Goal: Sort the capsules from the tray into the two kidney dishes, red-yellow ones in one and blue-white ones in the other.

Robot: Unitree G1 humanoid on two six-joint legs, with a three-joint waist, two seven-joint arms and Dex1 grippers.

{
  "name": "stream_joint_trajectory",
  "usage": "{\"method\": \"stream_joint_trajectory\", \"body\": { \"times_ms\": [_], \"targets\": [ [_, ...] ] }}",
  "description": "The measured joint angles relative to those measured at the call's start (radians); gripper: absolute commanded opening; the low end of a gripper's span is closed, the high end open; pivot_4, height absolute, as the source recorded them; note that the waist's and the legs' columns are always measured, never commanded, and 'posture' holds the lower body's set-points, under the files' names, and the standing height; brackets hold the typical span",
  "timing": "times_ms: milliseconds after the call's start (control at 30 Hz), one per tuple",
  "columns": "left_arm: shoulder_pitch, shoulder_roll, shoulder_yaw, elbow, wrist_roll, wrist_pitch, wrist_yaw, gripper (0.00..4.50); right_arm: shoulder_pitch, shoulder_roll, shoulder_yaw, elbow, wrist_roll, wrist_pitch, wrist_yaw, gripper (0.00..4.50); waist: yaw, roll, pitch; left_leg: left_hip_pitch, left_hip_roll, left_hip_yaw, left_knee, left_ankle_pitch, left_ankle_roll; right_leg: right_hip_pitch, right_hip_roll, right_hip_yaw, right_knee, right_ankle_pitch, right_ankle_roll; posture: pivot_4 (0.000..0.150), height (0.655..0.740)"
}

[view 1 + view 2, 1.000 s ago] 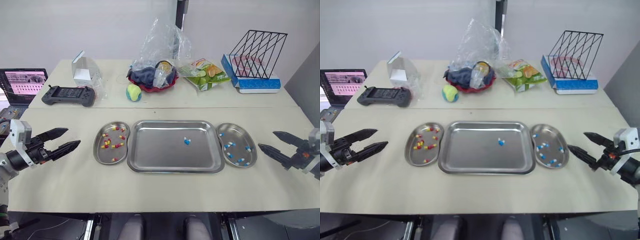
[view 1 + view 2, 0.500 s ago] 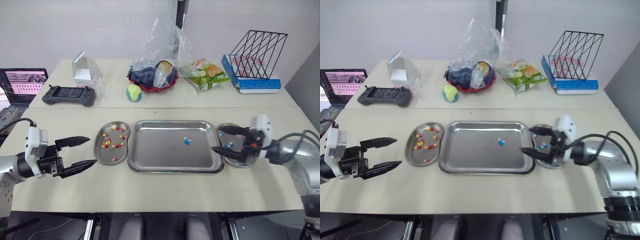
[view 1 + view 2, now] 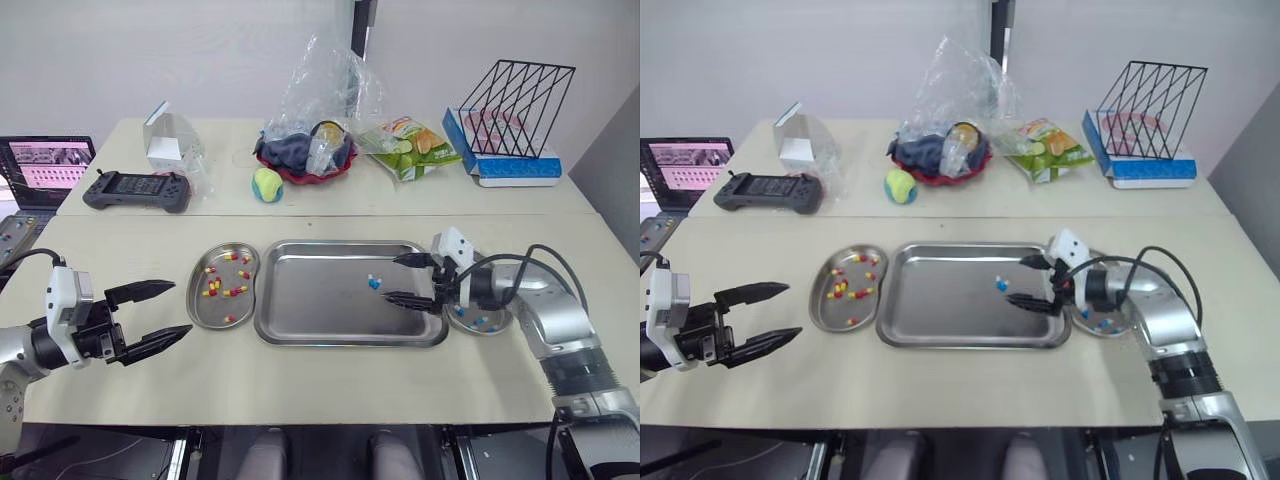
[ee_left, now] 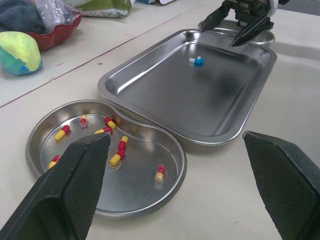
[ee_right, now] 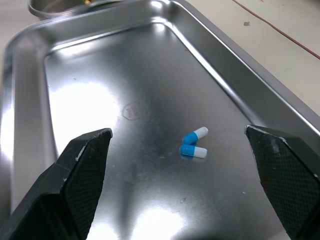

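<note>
head view: right gripper spread wide over the tray, two blue-white capsules just off its tips. left gripper gaping beside the left dish. left wrist view: red-yellow capsules in that dish. right wrist view: blue-white pair side by side on the tray floor.

The scene is lit brightly and evenly from overhead, broad white glare is thrown off the polished floor of the tray, and only soft, faint shadows are cast on the table just beside the tray.
</note>
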Motion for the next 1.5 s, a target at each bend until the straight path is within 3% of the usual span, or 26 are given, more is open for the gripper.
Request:
{"method": "stream_joint_trajectory", "body": {
  "times_ms": [367, 600, 1500],
  "targets": [
    [0.011, -0.008, 0.003, -0.005, 0.004, -0.02, 0.017, 4.46, -0.172, 0.111, 0.09, 0.067, -0.113, 0.082, -0.088, 4.5, -0.019, 0.0, 0.0, -0.001, 0.001, -0.001, -0.001, 0.0, 0.0, -0.003, 0.001, 0.0, 0.002, 0.0, -0.001, 0.15, 0.7346],
    [0.023, -0.008, 0.003, -0.004, 0.004, -0.023, 0.022, 4.5, -0.197, 0.111, 0.148, 0.091, -0.168, 0.114, -0.077, 2.32, -0.023, 0.0, 0.0, -0.001, 0.001, 0.0, -0.002, 0.0, 0.0, -0.003, 0.001, 0.0, 0.001, 0.0, -0.001, 0.15, 0.7346],
    [0.057, -0.008, -0.004, -0.041, 0.004, -0.02, 0.047, 4.5, -0.197, 0.155, 0.17, 0.127, -0.237, 0.15, -0.082, 2.32, -0.026, 0.0, 0.0, -0.001, 0.001, 0.0, -0.002, 0.0, 0.0, -0.004, 0.001, 0.0, 0.002, 0.0, -0.001, 0.15, 0.7346]
  ]
}}
